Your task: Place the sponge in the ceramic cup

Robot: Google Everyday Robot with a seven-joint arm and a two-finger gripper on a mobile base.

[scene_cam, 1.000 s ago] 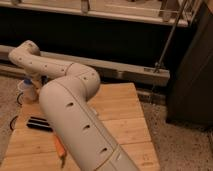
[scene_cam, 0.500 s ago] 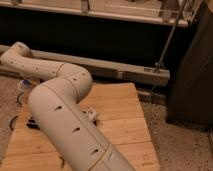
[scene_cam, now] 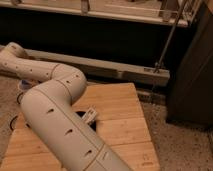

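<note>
Sweeping across the one camera view, the arm (scene_cam: 60, 120) now covers about as much of the wooden table (scene_cam: 122, 107) as a second ago, only further left: its elbow has swung nearer, hiding the black bar and the orange thing that showed then on the table's left. The ceramic cup (scene_cam: 23, 86), plain a second ago under the wrist, is now only a pale sliver below the forearm at the table's left edge. The gripper is hidden beyond that forearm, near the cup, so I cannot tell whether it is clenched or released. The sponge shows nowhere; held or already in the cup, this view does not settle. Counted: one arm, one table, one cup partly seen, one small white tag (scene_cam: 90, 115), no sponge in sight
</note>
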